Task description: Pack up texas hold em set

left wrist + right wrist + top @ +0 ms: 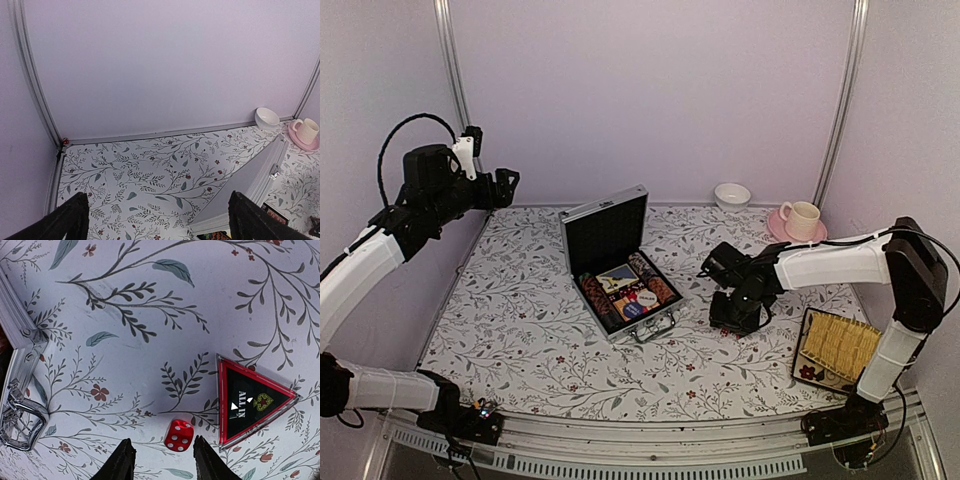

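Right gripper (163, 442), jaws apart, straddles small red plastic die (179, 435); black-red triangular marker (252, 402) lies just beside it, open silver aluminium briefcase (605, 232) nearby. Left gripper (159, 197): spread wide, empty.

Overhead plus close wrists; briefcase (605, 235) common
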Controlling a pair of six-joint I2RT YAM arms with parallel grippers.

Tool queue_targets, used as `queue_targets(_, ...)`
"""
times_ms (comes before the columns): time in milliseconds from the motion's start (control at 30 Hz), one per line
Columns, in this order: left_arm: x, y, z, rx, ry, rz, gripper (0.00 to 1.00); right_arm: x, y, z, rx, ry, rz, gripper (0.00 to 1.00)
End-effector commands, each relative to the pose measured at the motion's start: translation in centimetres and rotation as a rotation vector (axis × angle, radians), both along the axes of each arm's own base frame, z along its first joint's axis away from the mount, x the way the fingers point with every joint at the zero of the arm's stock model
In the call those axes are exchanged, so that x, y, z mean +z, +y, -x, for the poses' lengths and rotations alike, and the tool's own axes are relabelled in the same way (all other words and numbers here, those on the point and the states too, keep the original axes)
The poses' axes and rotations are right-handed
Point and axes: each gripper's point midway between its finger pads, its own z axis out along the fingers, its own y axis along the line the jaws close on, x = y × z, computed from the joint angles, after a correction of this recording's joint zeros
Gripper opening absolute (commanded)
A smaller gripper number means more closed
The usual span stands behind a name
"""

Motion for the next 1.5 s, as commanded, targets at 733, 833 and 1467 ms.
queue_targets(733, 0.2, 0.3, -0.1, 0.006, -0.004, -0.004, 0.97, -1.5, -0.1, -0.4, -0.001, 0.005, 0.021, 0.25)
queue_targets(833, 0.2, 0.2, 0.0, 0.003, -0.006, -0.003, 0.97, -1.5, -0.1, -0.5, 0.003, 0.003, 0.023, 0.22)
queue_targets(1467, 0.5, 0.2, 0.1, 0.001, -0.013, 0.001, 0.97, 0.6, 1.2, -1.6, 0.177, -0.068, 0.056, 0.08)
